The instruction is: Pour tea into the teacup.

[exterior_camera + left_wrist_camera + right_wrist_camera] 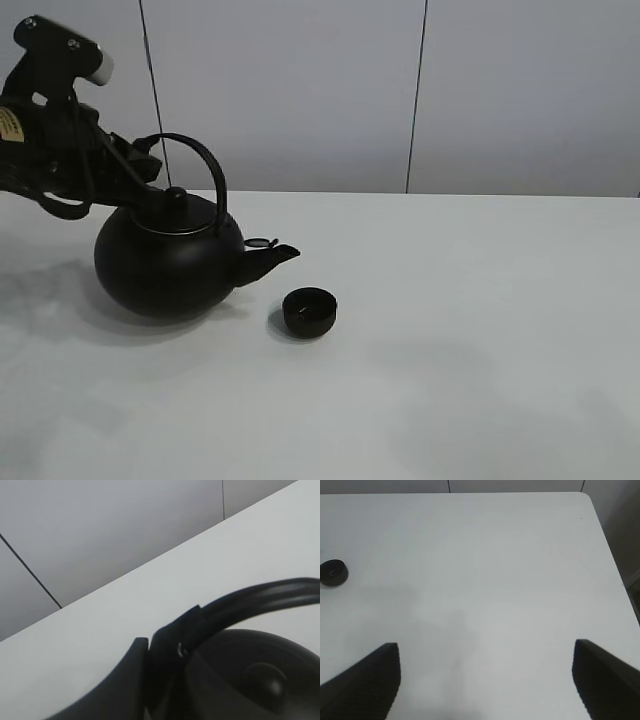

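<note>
The big round black kettle (168, 262) is at the left of the table, its short spout (272, 257) pointing right toward the teacup (310, 311). The teacup is small, low and black, and stands just right of and below the spout tip. My left gripper (148, 163) is shut on the left end of the kettle's arched handle (205, 165). The left wrist view shows its dark fingers (165, 650) clamped on the handle (260, 597) above the lid (262, 680). My right gripper (487, 680) is open and empty over bare table, and the teacup (332, 573) lies far off to its side.
The white table (480, 330) runs to a grey panelled wall (300, 90) behind. The table's far edge and right corner (587, 497) show in the right wrist view. The right arm is outside the exterior high view.
</note>
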Robot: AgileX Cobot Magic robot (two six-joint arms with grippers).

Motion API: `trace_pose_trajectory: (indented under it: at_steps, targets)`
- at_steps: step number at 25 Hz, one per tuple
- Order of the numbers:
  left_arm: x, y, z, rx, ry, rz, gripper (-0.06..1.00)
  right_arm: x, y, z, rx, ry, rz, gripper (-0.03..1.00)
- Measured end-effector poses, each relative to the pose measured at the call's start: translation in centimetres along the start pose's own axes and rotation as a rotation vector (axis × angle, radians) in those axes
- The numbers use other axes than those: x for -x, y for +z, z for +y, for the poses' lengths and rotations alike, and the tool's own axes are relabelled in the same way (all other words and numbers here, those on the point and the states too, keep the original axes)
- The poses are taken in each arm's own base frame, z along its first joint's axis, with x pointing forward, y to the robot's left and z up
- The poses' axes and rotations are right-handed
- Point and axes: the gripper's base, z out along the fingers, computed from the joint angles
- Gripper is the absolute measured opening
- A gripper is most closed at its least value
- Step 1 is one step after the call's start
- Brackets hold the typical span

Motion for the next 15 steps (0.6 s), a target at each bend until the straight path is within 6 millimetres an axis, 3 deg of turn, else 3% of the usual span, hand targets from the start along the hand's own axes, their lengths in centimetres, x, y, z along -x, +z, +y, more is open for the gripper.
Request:
trace_pose_trajectory:
  at_steps: [15]
  targets:
    - [1.3, 0.7, 0.0, -0.023, 0.052, 0.001, 0.11, 0.0, 0.0, 0.0, 0.000, 0.000, 0.000, 0.64]
